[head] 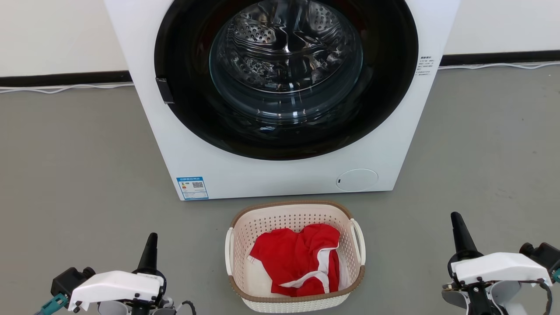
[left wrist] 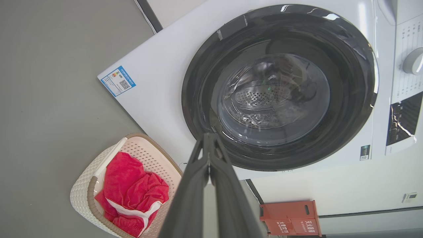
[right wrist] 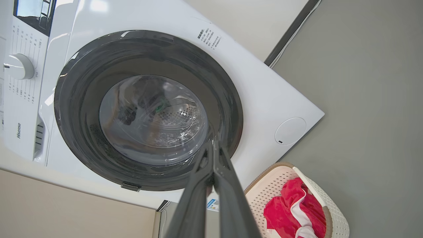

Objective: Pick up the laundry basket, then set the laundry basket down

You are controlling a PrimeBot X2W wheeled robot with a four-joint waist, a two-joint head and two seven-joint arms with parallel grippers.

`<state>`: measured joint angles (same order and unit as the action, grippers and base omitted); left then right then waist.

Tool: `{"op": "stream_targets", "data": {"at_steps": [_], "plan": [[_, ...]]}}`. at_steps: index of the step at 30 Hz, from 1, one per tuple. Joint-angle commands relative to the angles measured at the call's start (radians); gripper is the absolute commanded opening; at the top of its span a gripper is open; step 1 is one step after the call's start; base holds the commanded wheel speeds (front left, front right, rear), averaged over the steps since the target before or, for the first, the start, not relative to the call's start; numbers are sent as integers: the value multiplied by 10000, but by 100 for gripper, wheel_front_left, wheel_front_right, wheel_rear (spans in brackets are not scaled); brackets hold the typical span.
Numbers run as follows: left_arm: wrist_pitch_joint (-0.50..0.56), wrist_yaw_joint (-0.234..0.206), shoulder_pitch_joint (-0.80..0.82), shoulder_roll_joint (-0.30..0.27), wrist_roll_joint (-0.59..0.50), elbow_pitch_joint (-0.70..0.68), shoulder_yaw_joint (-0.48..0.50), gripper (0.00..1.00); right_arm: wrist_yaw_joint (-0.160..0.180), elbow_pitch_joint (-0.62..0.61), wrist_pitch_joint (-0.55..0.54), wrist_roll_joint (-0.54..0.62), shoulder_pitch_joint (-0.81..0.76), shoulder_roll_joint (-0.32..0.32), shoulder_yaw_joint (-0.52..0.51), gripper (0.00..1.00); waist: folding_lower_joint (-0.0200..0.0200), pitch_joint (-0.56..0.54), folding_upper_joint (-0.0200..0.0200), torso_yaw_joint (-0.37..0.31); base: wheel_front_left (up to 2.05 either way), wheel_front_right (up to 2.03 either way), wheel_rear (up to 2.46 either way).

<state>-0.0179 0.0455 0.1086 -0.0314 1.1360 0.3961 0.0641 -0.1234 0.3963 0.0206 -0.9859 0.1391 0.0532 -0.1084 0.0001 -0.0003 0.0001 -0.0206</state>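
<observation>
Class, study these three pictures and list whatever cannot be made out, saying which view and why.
Head view: most of the floor of the laundry basket, covered by the red garment.
Head view: the print on the blue label of the washing machine, too small.
Head view: the washing machine's top, cut off by the upper edge.
Left wrist view: one corner of the laundry basket, behind the left gripper and past the bottom edge.

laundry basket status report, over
Left gripper, right gripper: jaws shut, empty. Laundry basket on floor before washing machine, red garment inside. Nothing in the way.
</observation>
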Motion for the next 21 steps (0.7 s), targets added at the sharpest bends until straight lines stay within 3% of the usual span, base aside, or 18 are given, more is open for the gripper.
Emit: {"op": "stream_targets", "data": {"at_steps": [1,21], "plan": [[55,134,135,-118,314,-371,230,0,-49,-394,-110,-401,80,44,100,0,-1,1,-1,7,0,0,0],[643,469,70,-151,2377,-902,355,0,-60,-918,-686,-3125,-103,9,27,0,-1,16,-1,101,0,0,0]]}}
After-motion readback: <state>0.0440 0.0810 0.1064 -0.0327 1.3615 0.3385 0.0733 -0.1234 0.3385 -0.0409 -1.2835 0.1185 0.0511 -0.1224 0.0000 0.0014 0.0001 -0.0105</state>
